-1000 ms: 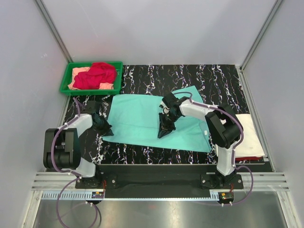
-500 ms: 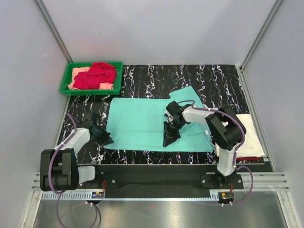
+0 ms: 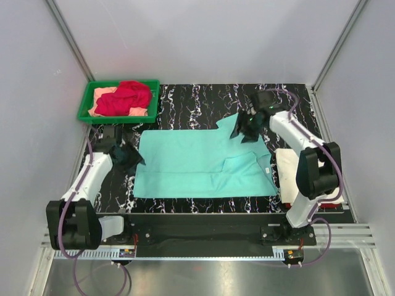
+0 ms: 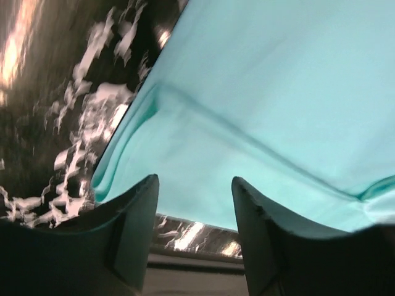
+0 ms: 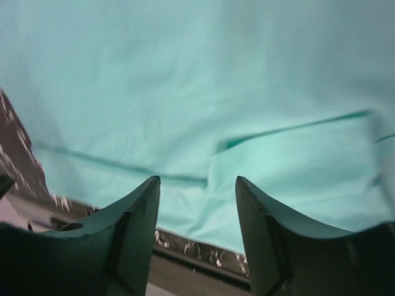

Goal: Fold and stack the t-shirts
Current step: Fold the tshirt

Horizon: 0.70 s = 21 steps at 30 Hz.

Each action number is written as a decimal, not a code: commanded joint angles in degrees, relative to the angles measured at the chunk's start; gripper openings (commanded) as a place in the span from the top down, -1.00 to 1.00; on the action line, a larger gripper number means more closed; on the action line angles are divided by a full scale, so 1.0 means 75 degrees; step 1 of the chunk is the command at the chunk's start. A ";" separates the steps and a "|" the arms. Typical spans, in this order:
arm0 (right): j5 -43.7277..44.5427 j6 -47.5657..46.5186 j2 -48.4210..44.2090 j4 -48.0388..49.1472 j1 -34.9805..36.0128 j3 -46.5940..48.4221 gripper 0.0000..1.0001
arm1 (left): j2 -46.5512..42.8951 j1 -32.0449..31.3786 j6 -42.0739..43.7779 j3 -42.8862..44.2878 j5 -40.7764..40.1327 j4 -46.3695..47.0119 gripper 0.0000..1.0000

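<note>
While the left gripper (image 4: 194,213) has its two dark fingers (image 4: 133,231) parted with nothing between them, the wrist view shows a strip of table and the mint-teal t-shirt (image 4: 278,111) in the gap. Its left edge, slightly rolled, runs down beside the black marbled table (image 4: 55,123). Whether the fingertips touch the cloth cannot be told. The right gripper (image 5: 197,209) is likewise released. Its fingers (image 5: 133,234) are spread over teal cloth (image 5: 185,80), a folded seam crosses between them, and nothing is grasped.

From above, the left gripper (image 3: 126,154) sits just beside the shirt's left edge, about midway along it. The right gripper (image 3: 247,127) is at the far right corner, over the sleeve that juts out there. The teal t-shirt (image 3: 191,163) lies spread flat across the middle of the table (image 3: 191,102), its near edge close to the table's front rim.

A bare strip of table runs along the far side, between the shirt and the back wall. A narrower strip lies to the shirt's left.

To the right, a cream-white t-shirt (image 3: 285,168) lies folded just beside the teal one, partly hidden under the right arm. A sliver of red cloth (image 3: 331,198) shows beneath it.

At the far left corner stands a green tray (image 3: 85,110) holding a crumpled red t-shirt (image 3: 126,97) on top of a peach t-shirt (image 3: 100,94).
</note>
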 commanded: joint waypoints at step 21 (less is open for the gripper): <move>0.0465 -0.2328 0.5296 -0.0854 -0.1988 0.6738 -0.10 | 0.5584 0.0063 0.4235 0.5049 -0.0723 0.3022 0.30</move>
